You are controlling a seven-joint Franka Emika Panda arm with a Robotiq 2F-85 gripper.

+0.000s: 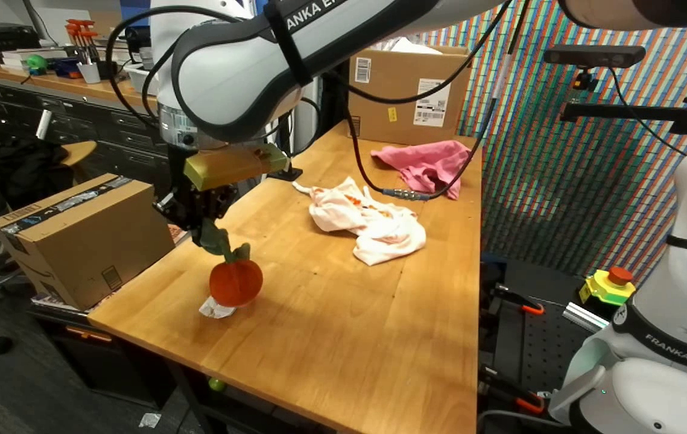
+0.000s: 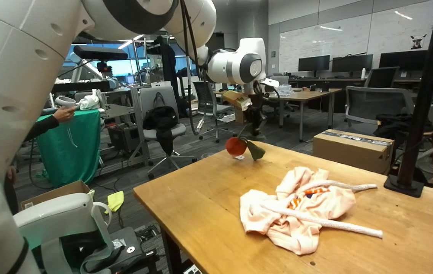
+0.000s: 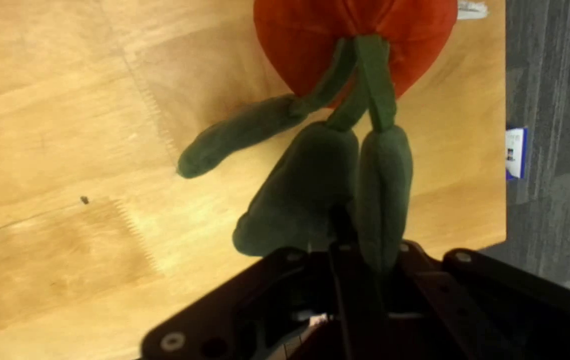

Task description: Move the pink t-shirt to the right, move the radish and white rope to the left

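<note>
The red plush radish [image 1: 236, 283] with green leaves is over the table's far end; it also shows in an exterior view [image 2: 236, 146] and in the wrist view [image 3: 355, 25]. My gripper [image 1: 199, 232] is above it, its fingers closed round a folded green leaf [image 3: 382, 190]. I cannot tell whether the radish touches the table. The white rope [image 2: 338, 225] lies in a bend over a crumpled pale pink cloth [image 2: 296, 241], also in an exterior view [image 1: 391, 241]. A brighter pink cloth [image 1: 433, 161] lies apart. I cannot tell which cloth is the t-shirt.
The wooden table [image 1: 343, 343] ends close to the radish. A white paper scrap [image 1: 213, 310] lies by the radish. A cardboard box [image 1: 373, 120] stands behind the brighter cloth. A black post [image 2: 410, 121] rises from the table edge. Another box [image 2: 353, 152] is beside the table.
</note>
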